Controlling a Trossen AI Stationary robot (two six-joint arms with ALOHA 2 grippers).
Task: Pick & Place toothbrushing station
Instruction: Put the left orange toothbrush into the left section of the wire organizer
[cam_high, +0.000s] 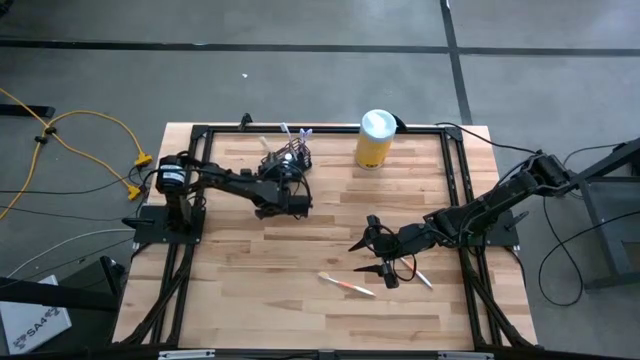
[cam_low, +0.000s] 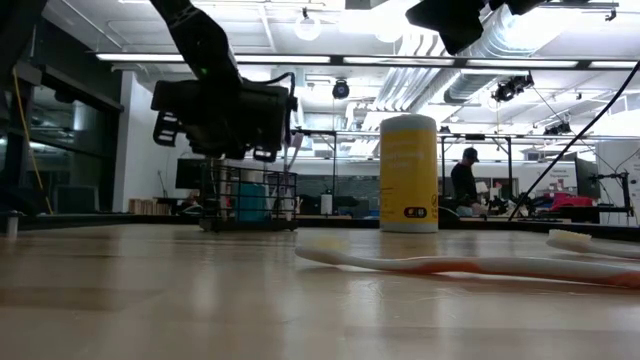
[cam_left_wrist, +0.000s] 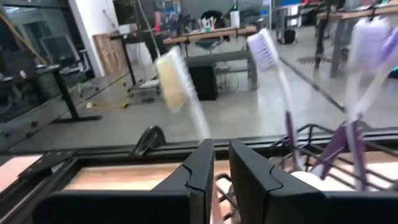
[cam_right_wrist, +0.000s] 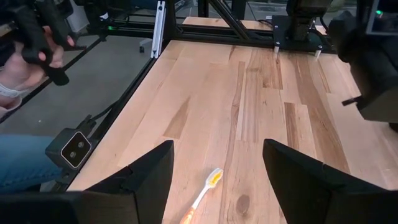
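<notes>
The toothbrushing station, a black wire-mesh holder (cam_high: 298, 155) (cam_low: 248, 198) (cam_left_wrist: 323, 149), stands on its base at the table's far side. Purple-handled toothbrushes (cam_left_wrist: 283, 93) stick up out of it. My left gripper (cam_high: 287, 170) (cam_left_wrist: 221, 168) hovers level just beside and above the holder, slightly open and empty, just in front of a white toothbrush with pale yellow bristles (cam_left_wrist: 174, 81). My right gripper (cam_high: 356, 258) (cam_right_wrist: 217, 168) hangs open over the table's near middle. Below it an orange-and-white toothbrush (cam_high: 347, 285) (cam_right_wrist: 205, 190) lies flat on the wood. My left gripper does not hold the white toothbrush; its handle (cam_left_wrist: 204, 134) stands beyond the fingertips. The fingers lie level, pointing toward the table's far edge. The brush stands upright with its head up; the fingers hide its lower end.
A yellow canister with a white lid (cam_high: 375, 138) (cam_low: 409, 172) stands right of the holder. A second toothbrush (cam_high: 422, 278) (cam_low: 590, 240) lies by the right arm. A black frame (cam_high: 200, 135) borders the table. A person's hands (cam_right_wrist: 34, 43) show beyond the table's edge.
</notes>
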